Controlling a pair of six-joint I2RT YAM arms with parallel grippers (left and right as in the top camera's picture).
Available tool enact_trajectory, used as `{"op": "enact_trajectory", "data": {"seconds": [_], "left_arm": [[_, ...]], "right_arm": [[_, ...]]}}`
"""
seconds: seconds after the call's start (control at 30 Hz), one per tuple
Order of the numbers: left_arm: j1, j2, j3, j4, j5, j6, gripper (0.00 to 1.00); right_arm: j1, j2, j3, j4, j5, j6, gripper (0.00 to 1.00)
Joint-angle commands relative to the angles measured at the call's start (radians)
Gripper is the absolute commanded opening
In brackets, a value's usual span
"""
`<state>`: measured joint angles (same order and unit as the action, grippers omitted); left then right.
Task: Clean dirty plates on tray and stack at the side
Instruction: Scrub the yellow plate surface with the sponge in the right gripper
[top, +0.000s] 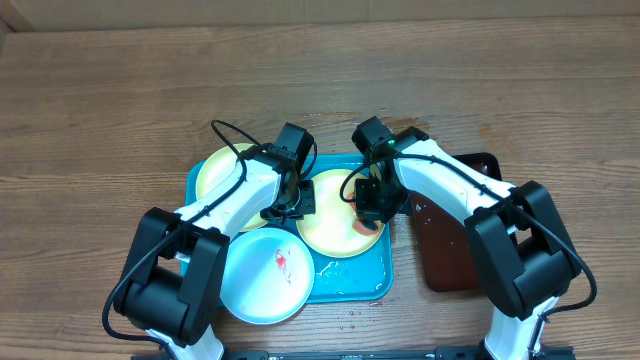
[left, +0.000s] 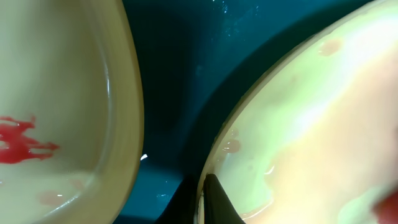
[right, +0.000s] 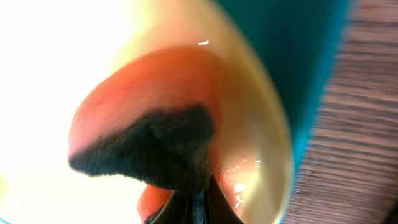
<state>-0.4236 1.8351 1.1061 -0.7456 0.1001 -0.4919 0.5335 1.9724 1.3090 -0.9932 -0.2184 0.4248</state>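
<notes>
On the turquoise tray (top: 350, 285) lie two pale yellow-green plates, one at the back left (top: 222, 170) and one in the middle (top: 335, 230). A pale blue-white plate (top: 262, 280) with a red smear rests at the tray's front left corner. My left gripper (top: 292, 208) is shut on the middle plate's left rim (left: 214, 155), one finger on each side. My right gripper (top: 372, 210) is shut on a sponge (right: 155, 143), dark and fuzzy with an orange-red body, which presses on that plate's right part. The back-left plate (left: 62, 93) has a red smear.
A dark reddish-brown tray (top: 450, 250) lies right of the turquoise one, partly under my right arm. Wet streaks show on the turquoise tray's front right. Bare wooden table (top: 320, 70) spreads behind and to both sides.
</notes>
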Motion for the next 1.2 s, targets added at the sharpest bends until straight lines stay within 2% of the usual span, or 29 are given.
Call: {"op": "enact_trajectory", "data": {"seconds": [0.0,0.13,0.27,0.57,0.83,0.97,1.17], "left_arm": [[-0.009,0.028,-0.005,-0.002,0.003,-0.002,0.04],[-0.009,0.028,-0.005,-0.002,0.004,-0.002,0.04],[-0.009,0.028,-0.005,-0.002,0.004,-0.002,0.04],[-0.009,0.028,-0.005,-0.007,0.004,-0.002,0.04],[-0.009,0.028,-0.005,-0.007,0.004,-0.002,0.04],[-0.009,0.028,-0.005,-0.010,0.004,-0.002,0.04],[-0.009,0.028,-0.005,-0.012,0.004,-0.002,0.04]], "right_arm": [[0.040,0.027,-0.009,0.023,-0.139,-0.130,0.04],[0.067,0.027,-0.004,0.101,-0.245,-0.145,0.04],[0.108,0.027,-0.004,0.175,-0.263,-0.130,0.04],[0.078,0.027,-0.005,0.245,-0.174,0.102,0.04],[-0.018,0.027,-0.005,0.360,-0.164,0.218,0.04],[-0.018,0.027,-0.005,0.292,-0.161,0.230,0.04],[-0.018,0.027,-0.005,0.016,-0.008,0.225,0.04]]}}
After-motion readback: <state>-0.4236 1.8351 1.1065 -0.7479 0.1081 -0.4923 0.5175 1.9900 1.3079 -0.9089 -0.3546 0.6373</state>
